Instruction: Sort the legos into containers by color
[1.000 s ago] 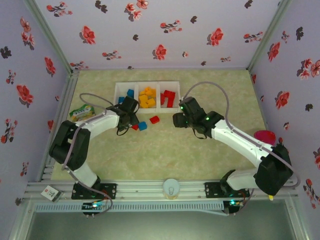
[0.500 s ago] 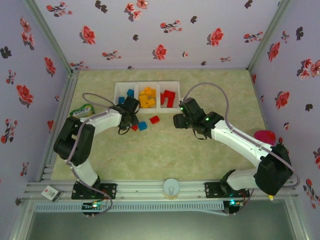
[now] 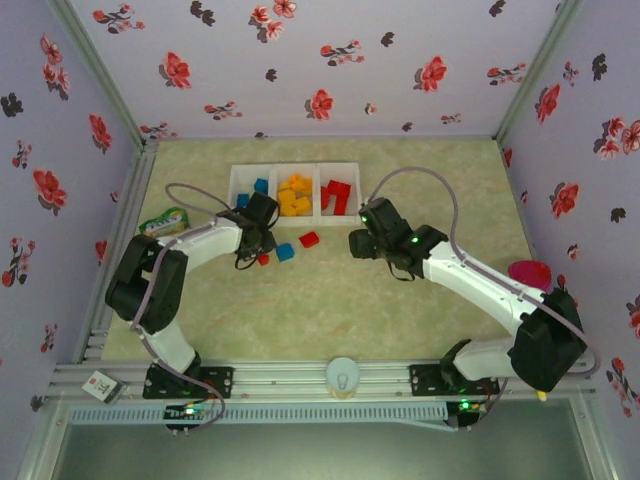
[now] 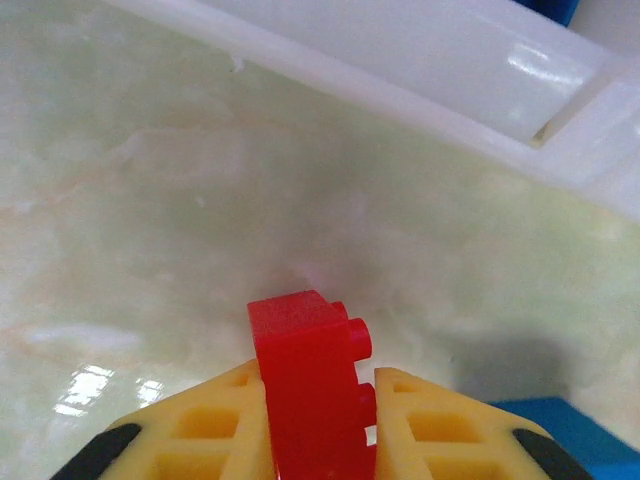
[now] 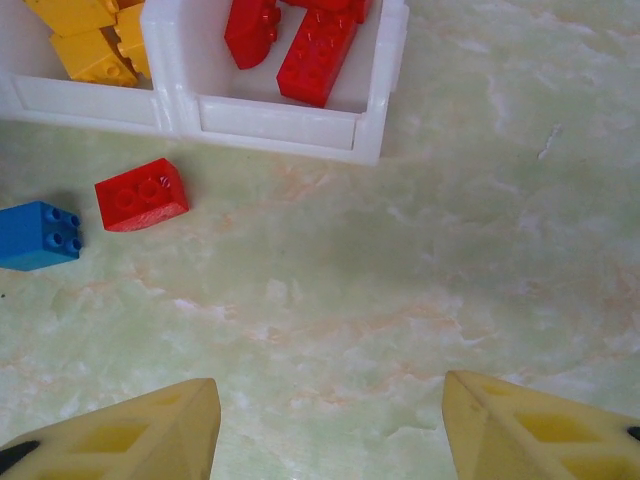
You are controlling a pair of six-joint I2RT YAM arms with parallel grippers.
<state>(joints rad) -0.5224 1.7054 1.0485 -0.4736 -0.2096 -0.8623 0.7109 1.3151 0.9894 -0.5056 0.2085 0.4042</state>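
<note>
Legos (image 3: 294,196) sit sorted in the tray (image 3: 234,188), top view; one loose red brick (image 3: 309,239) and one blue brick (image 3: 285,252) lie on the worktop (image 3: 330,300).

Left wrist: left hand (image 4: 318,388) clamps a small red brick (image 4: 303,350); judged next move: carry it to the red compartment (image 5: 290,130).

Right wrist: right hand (image 5: 328,400) spread wide, empty.

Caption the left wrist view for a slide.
Left claw shut on a red lego, facing the wall of the white tray, a blue lego at lower right.
</note>
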